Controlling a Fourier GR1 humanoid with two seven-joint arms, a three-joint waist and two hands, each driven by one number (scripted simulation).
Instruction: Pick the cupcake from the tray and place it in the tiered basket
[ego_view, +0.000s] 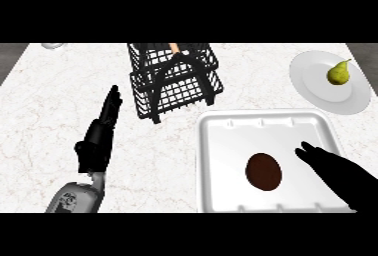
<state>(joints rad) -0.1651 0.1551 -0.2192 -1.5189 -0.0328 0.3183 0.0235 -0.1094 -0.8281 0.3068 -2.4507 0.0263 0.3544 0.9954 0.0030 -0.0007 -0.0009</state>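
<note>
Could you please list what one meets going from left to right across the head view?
Left hand → tiered basket → cupcake → right hand over the tray, with the pear on its plate farther back at the right.

text: none legible | labels: none | brands: none | numbers: none | signs: none readable on any surface

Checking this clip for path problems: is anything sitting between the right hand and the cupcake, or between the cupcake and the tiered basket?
Nothing visible blocks either stretch. The right hand is over the tray, just right of the cupcake, with only bare tray between them. From there to the tiered basket lie the tray's rim and bare counter.
</note>
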